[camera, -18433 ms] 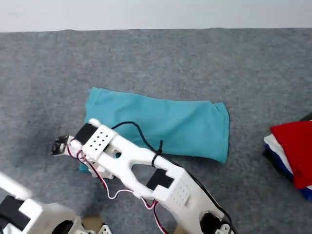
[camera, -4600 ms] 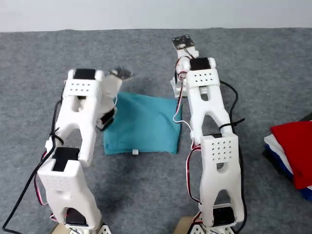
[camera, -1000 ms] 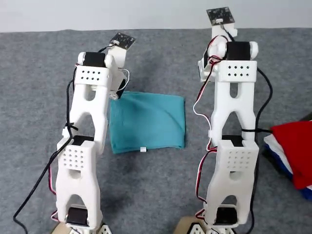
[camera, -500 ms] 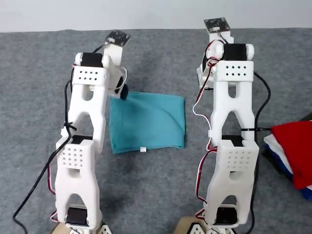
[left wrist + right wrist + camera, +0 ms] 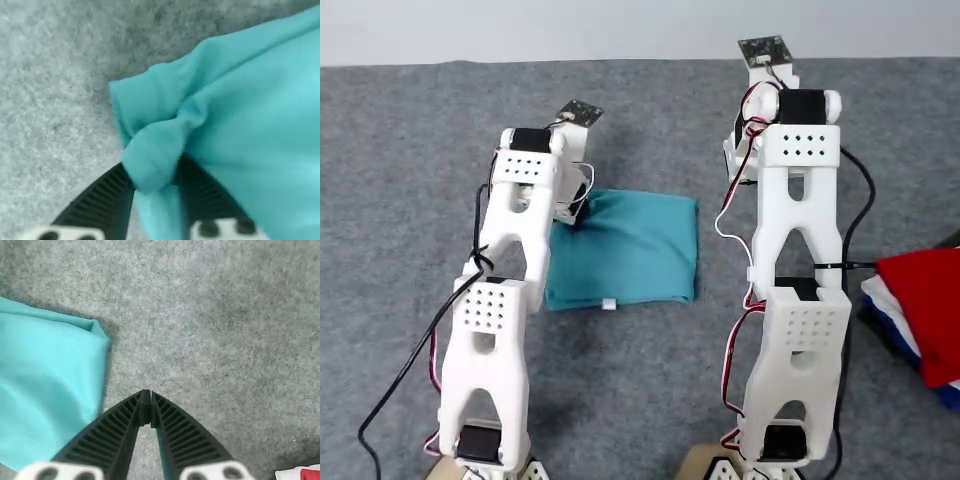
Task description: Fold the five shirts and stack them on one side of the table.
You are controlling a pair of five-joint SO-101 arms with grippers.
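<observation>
Looking down, high view: two white arms reach out side by side over the grey table point(image 5: 410, 150).
Teal shirt: the teal shirt point(image 5: 635, 250) is folded to a squarish pad and lies flat between the two arms, with a small white tag point(image 5: 607, 304) at its near edge.
Left arm: the left arm point(image 5: 520, 240) leans in over the shirt's left edge. The left gripper point(image 5: 578, 205) is down at the far left corner, where the cloth bunches up.
Right arm: the right arm point(image 5: 798, 200) runs straight out just beside the shirt's right edge, its wrist out past the far right corner.
Stack: over at the table's right edge sits the stack point(image 5: 920, 300), red on top with white, blue and dark layers under it, well apart from the teal shirt.
Left wrist view, grip: the left gripper point(image 5: 152, 177) is clamped on a puckered fold of the teal shirt point(image 5: 250, 100), one black finger on each side of the pinch.
Left wrist view, cloth: the pinched corner rises in a ridge, with grey table point(image 5: 50, 75) right beside it.
Right wrist view, grip: the right gripper point(image 5: 146, 399) has its tips pressed together and holds nothing, over bare grey table point(image 5: 225, 315).
Right wrist view, cloth: a corner of the teal shirt point(image 5: 50, 380) lies flat near the tips but apart from them.
</observation>
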